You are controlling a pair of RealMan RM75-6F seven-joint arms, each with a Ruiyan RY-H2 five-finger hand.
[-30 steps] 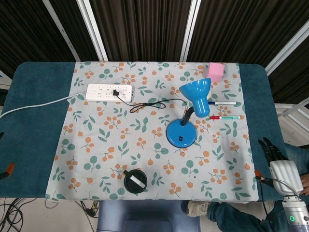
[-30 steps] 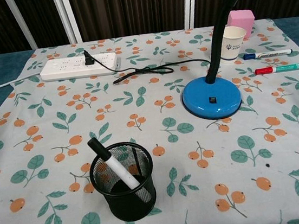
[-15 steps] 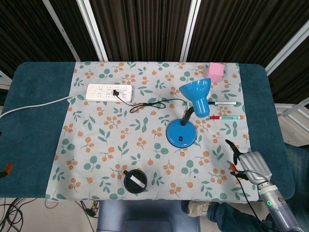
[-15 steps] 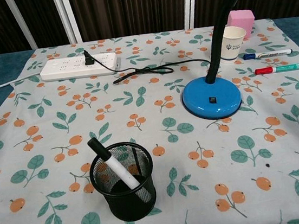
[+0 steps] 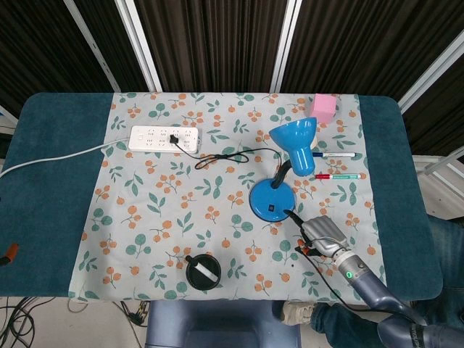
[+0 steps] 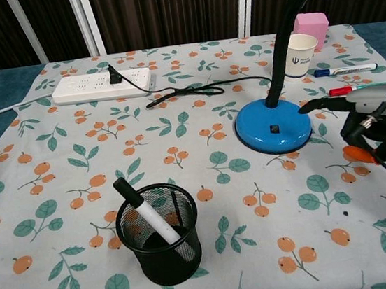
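The right hand (image 5: 321, 233) holds nothing, fingers a little apart, near the blue lamp (image 5: 272, 201) at its 5 o'clock.

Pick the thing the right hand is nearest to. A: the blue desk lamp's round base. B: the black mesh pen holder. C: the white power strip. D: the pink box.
A: the right hand hovers just beside the round base of the blue desk lamp, with a fingertip reaching toward its edge; the chest view shows the same, and the hand holds nothing.
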